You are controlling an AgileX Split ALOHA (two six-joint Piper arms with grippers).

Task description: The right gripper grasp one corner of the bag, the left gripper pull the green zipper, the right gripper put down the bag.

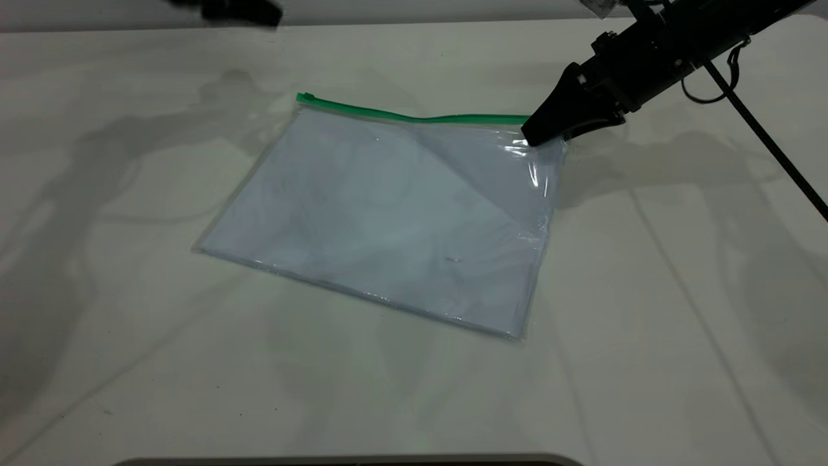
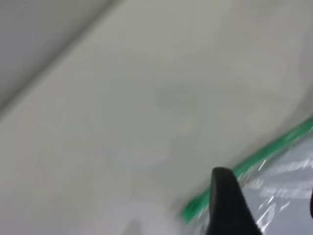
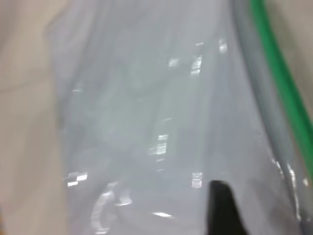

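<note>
Jaws of right gripper open at bag corner.

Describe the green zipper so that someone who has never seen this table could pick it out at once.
On the white table lies one large clear bag with white paper inside. Along its far long edge runs the green zipper, a narrow strip from the bag's left far corner to the corner at the right gripper. It is the only bright green thing here; the bag's other edges are plain and clear.

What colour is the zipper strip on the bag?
Bright green zipper along the bag's far edge; clearest in the exterior view.
</note>
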